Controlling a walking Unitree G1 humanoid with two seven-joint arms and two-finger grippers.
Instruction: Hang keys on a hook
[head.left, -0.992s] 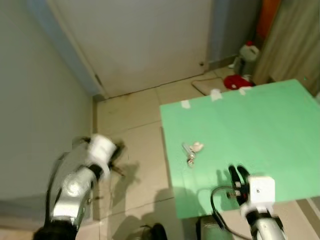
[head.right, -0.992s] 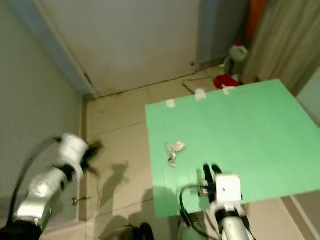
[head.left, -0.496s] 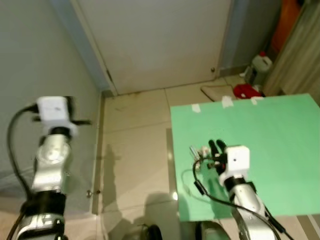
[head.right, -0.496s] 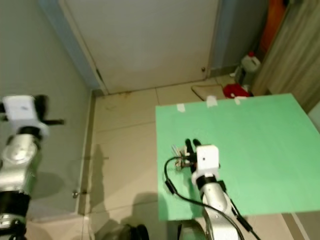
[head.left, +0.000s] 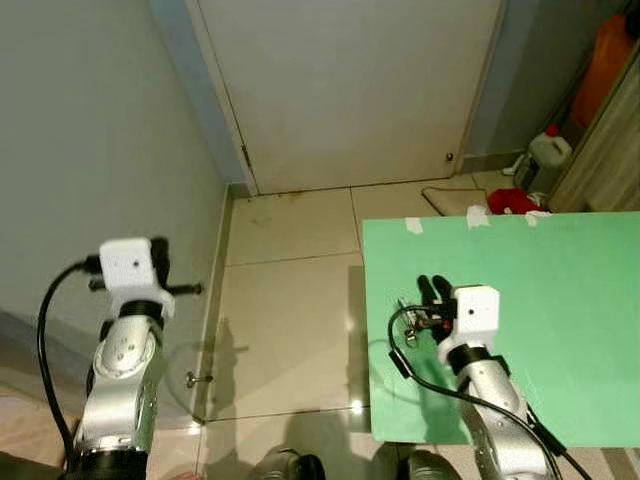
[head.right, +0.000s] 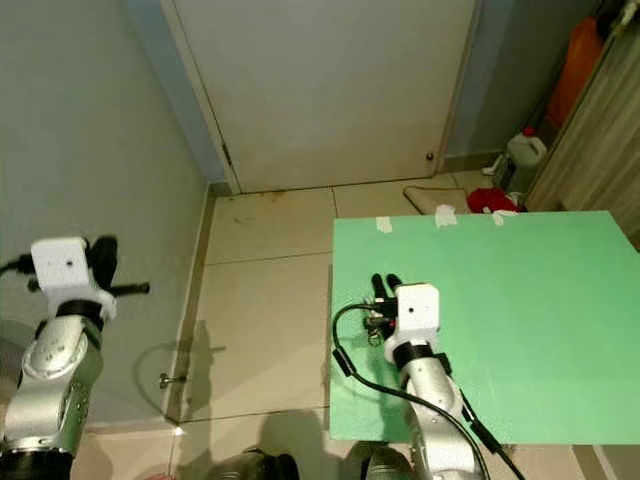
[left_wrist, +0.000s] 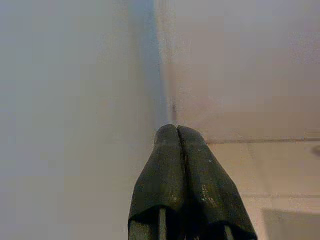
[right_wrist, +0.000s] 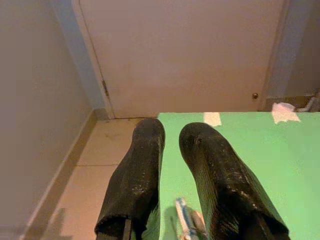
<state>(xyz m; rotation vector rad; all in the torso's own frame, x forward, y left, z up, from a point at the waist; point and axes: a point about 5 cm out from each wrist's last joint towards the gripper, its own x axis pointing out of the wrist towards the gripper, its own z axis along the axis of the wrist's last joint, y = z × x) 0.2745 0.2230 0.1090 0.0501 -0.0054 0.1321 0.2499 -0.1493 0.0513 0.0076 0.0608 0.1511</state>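
A small bunch of keys (head.left: 406, 309) with a pale tag lies on the green table top (head.left: 560, 300), close to its left edge. My right gripper (head.left: 433, 286) hovers right over them, open, its two black fingers (right_wrist: 141, 165) apart. In the right wrist view the keys (right_wrist: 185, 221) lie below the gap, near the base of the fingers. My left gripper (head.left: 160, 248) is raised beside the grey wall on the left. It is shut with nothing in it, the fingertips (left_wrist: 172, 131) pressed together.
A small metal peg (head.left: 191, 378) sticks out low on the left wall. A white door (head.left: 350, 90) closes off the far side. Behind the table stand a plastic bottle (head.left: 548, 160), a red item (head.left: 510, 200) and an orange container (head.left: 612, 60). Tiled floor (head.left: 290, 300) lies between wall and table.
The camera has tilted up and shifted. My right gripper has come forward from the table's near edge to just over the keys. My left arm has risen along the wall.
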